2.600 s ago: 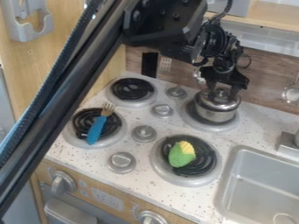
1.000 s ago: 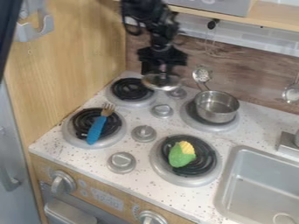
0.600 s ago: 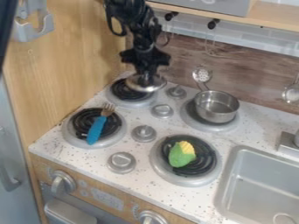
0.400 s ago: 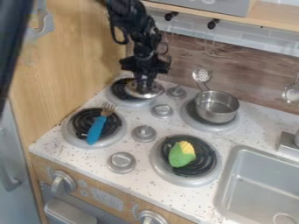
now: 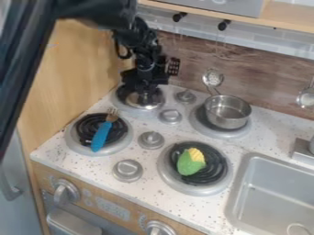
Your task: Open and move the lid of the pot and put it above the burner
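Black claw point(image 5: 145, 92), silver pot point(image 5: 227, 112)

I see a blue fork handle point(image 5: 101, 137), green-and-yellow toy corn point(image 5: 191, 162), dark speckles across my white tabletop point(image 5: 184, 206), and brown wood-grain backsplash point(image 5: 257, 78).

I am in a kitchen, probably a toy one, because I see four burners point(image 5: 215, 161), one metal pot point(image 5: 227, 120), a grey sink point(image 5: 276, 183) and round knobs point(image 5: 127, 170).

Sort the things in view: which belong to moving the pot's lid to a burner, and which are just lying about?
Belong to the job:
- lid
- pot
- back left burner
- gripper

Just lying about:
- blue-handled fork
- toy corn
- slotted utensil
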`<state>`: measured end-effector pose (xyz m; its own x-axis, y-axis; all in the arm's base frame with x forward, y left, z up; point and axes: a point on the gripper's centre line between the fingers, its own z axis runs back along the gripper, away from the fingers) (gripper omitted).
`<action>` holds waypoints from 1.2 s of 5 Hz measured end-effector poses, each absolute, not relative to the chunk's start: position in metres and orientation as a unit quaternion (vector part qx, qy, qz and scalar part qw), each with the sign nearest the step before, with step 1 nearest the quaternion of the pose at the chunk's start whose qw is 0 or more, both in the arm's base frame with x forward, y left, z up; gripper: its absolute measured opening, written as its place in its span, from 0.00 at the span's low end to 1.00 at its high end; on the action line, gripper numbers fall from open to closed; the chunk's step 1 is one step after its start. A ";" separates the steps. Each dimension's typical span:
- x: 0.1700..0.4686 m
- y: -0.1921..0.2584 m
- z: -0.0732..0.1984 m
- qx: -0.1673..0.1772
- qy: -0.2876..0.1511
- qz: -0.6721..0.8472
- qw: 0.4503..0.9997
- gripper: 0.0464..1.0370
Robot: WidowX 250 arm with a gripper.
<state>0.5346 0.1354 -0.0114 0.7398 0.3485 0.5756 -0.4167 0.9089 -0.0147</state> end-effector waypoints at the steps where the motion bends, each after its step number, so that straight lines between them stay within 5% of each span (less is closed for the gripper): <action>1: 0.548 0.141 -0.013 0.057 -0.300 0.214 0.928 0.20; 3: 0.556 0.145 -0.017 0.058 -0.293 0.218 0.929 0.26; 4: 0.551 0.149 -0.019 0.081 -0.289 0.208 0.931 0.54; 5: 0.529 0.145 0.010 0.121 -0.321 0.196 0.919 0.83; 6: 0.502 0.138 0.058 0.137 -0.364 0.197 0.900 0.99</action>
